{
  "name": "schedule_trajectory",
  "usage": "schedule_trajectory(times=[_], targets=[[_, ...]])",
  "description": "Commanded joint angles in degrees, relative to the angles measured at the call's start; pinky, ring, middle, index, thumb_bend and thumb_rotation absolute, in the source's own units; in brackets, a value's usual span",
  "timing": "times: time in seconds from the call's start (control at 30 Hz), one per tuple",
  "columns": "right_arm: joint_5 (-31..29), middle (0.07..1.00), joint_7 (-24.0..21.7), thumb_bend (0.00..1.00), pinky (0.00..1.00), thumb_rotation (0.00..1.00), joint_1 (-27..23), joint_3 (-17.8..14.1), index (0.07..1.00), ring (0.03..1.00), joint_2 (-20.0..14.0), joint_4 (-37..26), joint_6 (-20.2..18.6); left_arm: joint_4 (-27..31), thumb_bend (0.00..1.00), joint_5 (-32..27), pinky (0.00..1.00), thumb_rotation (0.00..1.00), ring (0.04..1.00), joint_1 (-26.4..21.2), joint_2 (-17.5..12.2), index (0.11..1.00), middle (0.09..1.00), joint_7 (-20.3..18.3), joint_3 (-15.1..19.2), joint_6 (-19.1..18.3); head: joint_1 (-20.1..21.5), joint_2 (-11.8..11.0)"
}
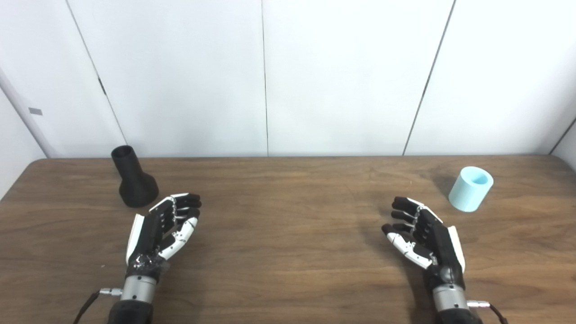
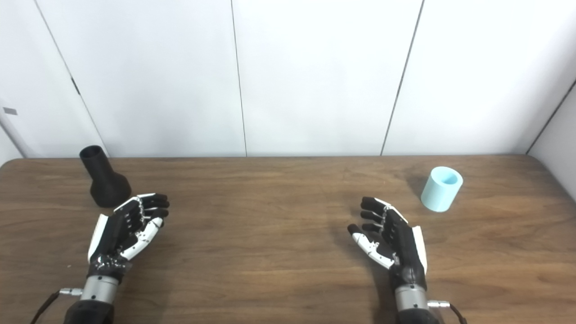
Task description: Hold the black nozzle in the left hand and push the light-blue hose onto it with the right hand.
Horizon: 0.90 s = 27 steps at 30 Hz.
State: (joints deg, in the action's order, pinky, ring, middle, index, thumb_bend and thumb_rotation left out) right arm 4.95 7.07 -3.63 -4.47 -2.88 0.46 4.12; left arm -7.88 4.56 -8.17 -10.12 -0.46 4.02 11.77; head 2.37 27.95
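Observation:
The black nozzle [image 1: 133,178] stands upright at the back left of the wooden table [image 1: 288,234], wide base down and narrow open neck up. A short light-blue hose piece [image 1: 470,188], a hollow cylinder, stands at the back right. My left hand [image 1: 163,227] hovers open just in front and to the right of the nozzle, fingers apart, holding nothing. My right hand [image 1: 423,234] is open too, a little in front and to the left of the hose, not touching it.
White wall panels [image 1: 288,76] rise straight behind the table's far edge. The table's left corner [image 2: 9,164] is rounded and lies close to the nozzle.

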Motion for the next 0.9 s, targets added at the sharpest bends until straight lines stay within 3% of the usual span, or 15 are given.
schedule_trajectory(times=[0.0, 0.5, 0.6, 0.7, 0.73, 0.8, 0.87], targets=[[-0.3, 0.735, 0.3, 0.26, 0.63, 0.00, -0.1, -0.2, 0.709, 0.718, 0.3, 1.1, 1.9, -2.7, 0.32, 0.6, 0.53, 0.26, 0.623, 2.6, 0.3, 0.645, 0.661, 0.7, -0.3, 0.7, 0.0, 0.1], [-0.7, 0.729, 0.4, 0.26, 0.61, 0.00, -0.1, -0.3, 0.702, 0.713, 0.5, 1.1, 1.4, -3.1, 0.31, 0.2, 0.54, 0.25, 0.624, 2.4, 0.3, 0.645, 0.660, 0.6, -0.1, 0.5, -0.2, 0.0], [-0.6, 0.730, 0.6, 0.26, 0.62, 0.00, -0.2, -0.4, 0.704, 0.716, 0.6, 1.5, 1.7, -3.2, 0.37, 0.3, 0.54, 0.22, 0.619, 2.2, 0.5, 0.641, 0.656, 1.7, 0.8, 0.6, -0.2, -0.1], [-0.7, 0.730, 0.7, 0.26, 0.63, 0.00, -0.2, -0.3, 0.706, 0.717, 0.8, 1.4, 1.4, -2.6, 0.51, 2.3, 0.50, 0.18, 0.588, 2.3, 0.1, 0.623, 0.638, 3.6, 1.5, 0.2, -0.1, 0.0], [-0.8, 0.730, 0.6, 0.26, 0.63, 0.00, -0.3, -0.4, 0.705, 0.718, 0.8, 1.6, 1.5, -2.0, 0.56, 1.2, 0.51, 0.17, 0.593, 2.3, -0.2, 0.626, 0.641, 3.2, 2.1, -1.6, -0.1, 0.1], [-1.0, 0.727, 0.7, 0.26, 0.61, 0.00, -0.5, -0.4, 0.702, 0.711, 1.0, 1.8, 1.8, 1.1, 0.65, -2.3, 0.56, 0.16, 0.627, 2.3, -0.6, 0.675, 0.672, 1.6, 3.7, -8.9, -0.5, -0.1], [-0.8, 0.727, 0.7, 0.26, 0.61, 0.00, -0.7, -0.2, 0.700, 0.709, 0.9, 1.8, 1.7, 4.5, 0.70, -2.3, 0.60, 0.17, 0.649, 2.4, -1.8, 0.706, 0.687, 1.4, 4.8, -14.3, -0.7, -0.1]])
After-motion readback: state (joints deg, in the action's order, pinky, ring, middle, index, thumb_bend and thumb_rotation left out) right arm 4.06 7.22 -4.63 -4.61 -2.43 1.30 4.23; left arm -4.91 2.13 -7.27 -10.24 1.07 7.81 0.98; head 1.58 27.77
